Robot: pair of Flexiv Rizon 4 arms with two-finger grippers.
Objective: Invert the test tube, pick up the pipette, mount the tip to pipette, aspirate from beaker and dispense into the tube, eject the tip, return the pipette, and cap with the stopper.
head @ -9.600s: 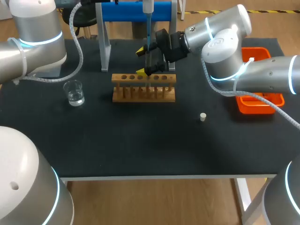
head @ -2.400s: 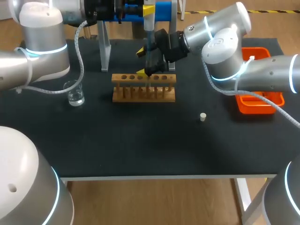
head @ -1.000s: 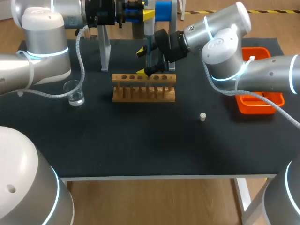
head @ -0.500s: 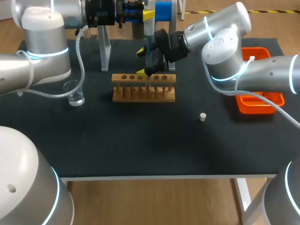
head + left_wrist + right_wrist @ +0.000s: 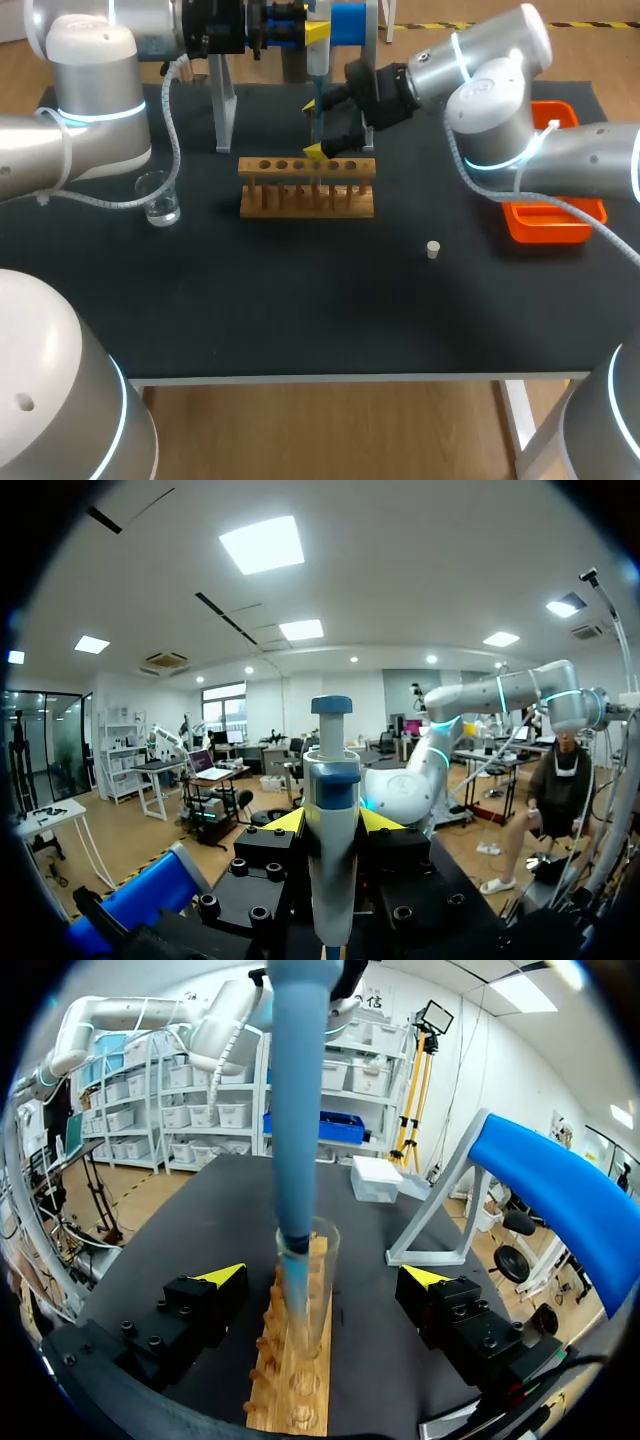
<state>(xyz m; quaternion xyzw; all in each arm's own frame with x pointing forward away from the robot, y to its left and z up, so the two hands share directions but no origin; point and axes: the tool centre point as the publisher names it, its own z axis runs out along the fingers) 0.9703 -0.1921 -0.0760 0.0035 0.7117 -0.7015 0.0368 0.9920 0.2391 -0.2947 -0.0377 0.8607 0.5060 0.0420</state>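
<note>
Black table [image 5: 300, 300], wooden rack [image 5: 306, 190] mid-back. Pipette [image 5: 331, 780] pinched in left gripper [image 5: 332, 820], tip [image 5: 295, 1260] down inside test tube [image 5: 305, 1310] standing in rack. Right gripper [image 5: 325, 1274] spread wide around tube, not touching. Risk imo: snagging rim on crooked lift, tipping unsupported tube.

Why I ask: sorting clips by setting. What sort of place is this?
Probably a robotics lab bench staged for chemistry: a wooden test tube rack and a glass beaker on the black table, a pipette in the left tool.
</note>
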